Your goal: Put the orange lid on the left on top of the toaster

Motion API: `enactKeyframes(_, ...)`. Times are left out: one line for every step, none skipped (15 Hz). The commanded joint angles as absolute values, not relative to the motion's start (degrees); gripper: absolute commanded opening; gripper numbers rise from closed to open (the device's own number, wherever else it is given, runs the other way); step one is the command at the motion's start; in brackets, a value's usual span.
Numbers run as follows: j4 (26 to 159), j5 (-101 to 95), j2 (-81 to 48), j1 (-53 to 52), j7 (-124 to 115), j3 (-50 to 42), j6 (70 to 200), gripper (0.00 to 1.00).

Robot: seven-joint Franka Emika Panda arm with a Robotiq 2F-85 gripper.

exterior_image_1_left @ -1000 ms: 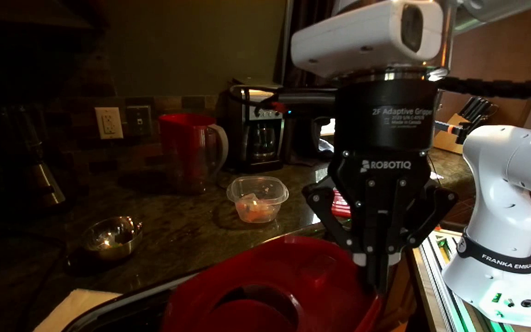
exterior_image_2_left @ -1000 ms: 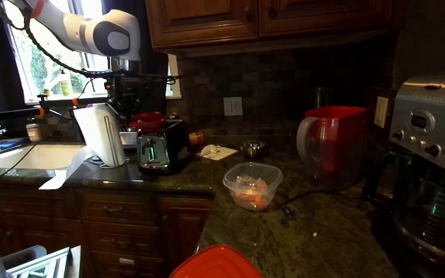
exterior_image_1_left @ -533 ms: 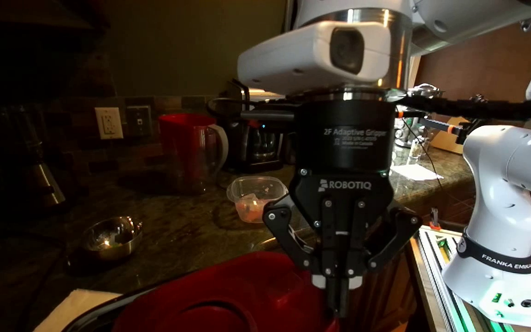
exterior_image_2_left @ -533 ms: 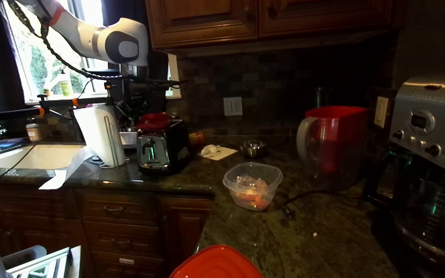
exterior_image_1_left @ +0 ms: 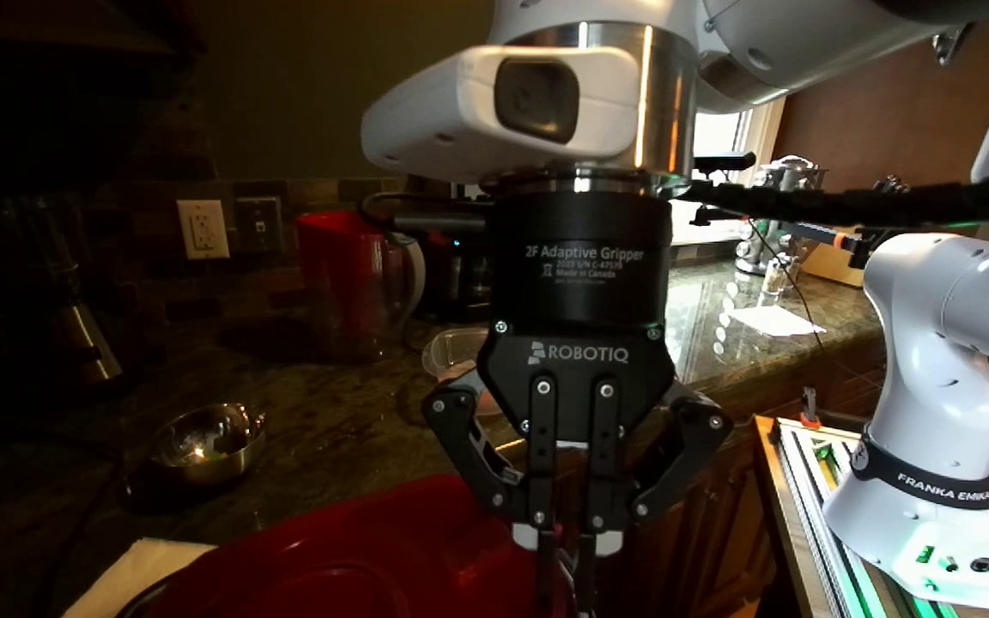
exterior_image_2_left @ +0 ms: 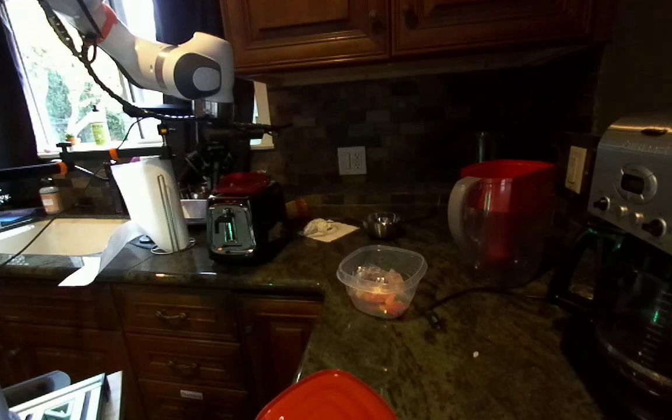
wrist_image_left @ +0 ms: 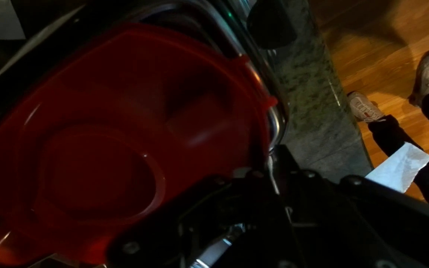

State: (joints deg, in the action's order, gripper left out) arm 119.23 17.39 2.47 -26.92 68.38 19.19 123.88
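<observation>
A glossy red-orange lid (exterior_image_2_left: 327, 402) lies at the near edge of the counter in an exterior view, cut off by the frame. The silver-fronted toaster (exterior_image_2_left: 231, 230) stands farther back; its metal rim (wrist_image_left: 233, 35) shows in the wrist view. A dark red lid (exterior_image_2_left: 244, 181) with a round recess and small tabs lies flat over the toaster's top, hiding the slots. It also shows large in an exterior view (exterior_image_1_left: 357, 558) and the wrist view (wrist_image_left: 136, 82). My gripper (exterior_image_1_left: 565, 579) points down at this lid's edge, its fingers slightly parted, also in the wrist view (wrist_image_left: 270, 163).
A clear bowl (exterior_image_2_left: 380, 286), a red pitcher (exterior_image_2_left: 502, 216), a coffee maker (exterior_image_2_left: 639, 181) and a small steel bowl (exterior_image_1_left: 207, 459) stand on the counter. A paper towel roll (exterior_image_2_left: 152, 204) stands beside the toaster. Upper cabinets (exterior_image_2_left: 417, 29) hang above.
The arm and the dark red lid moved left in an exterior view, over the toaster. The lid settled lower and flatter. The gripper's fingers have parted. The red-orange lid has not moved.
</observation>
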Motion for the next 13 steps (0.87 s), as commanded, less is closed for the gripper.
enactKeyframes(118.3,17.51,2.8,-25.93,67.23,20.79,123.42,0.47)
enactKeyframes(118.67,17.87,3.87,-25.9,67.64,20.84,122.8,0.54)
enactKeyframes(119.09,18.19,4.75,-25.89,67.89,20.86,122.81,0.61)
enactKeyframes(120.06,17.73,6.36,-25.72,67.26,20.72,122.74,0.69)
enactKeyframes(121.09,17.13,7.8,-25.49,66.48,20.48,123.15,0.76)
enactKeyframes(122.61,16.64,9.63,-25.11,65.47,20.1,124.06,0.84)
enactKeyframes(124.18,15.34,11.48,-24.5,63.76,19.7,124.29,0.92)
enactKeyframes(125.48,14.63,13.07,-24.01,62.53,19.32,124.32,0.98)
enactKeyframes(127.15,14.29,14.97,-23.55,61.52,18.83,124.54,1.0)
enactKeyframes(128.72,14.35,16.68,-23.33,60.96,18.43,125.34,1.0)
enactKeyframes(129.48,14.27,17.61,-23.44,61.83,18.02,125.1,1.0)
enactKeyframes(124.65,15.02,12.92,-23.95,63.0,17.91,123.71,1.0)
enactKeyframes(125.82,14.89,14.29,-23.91,62.96,17.49,123.73,1.0)
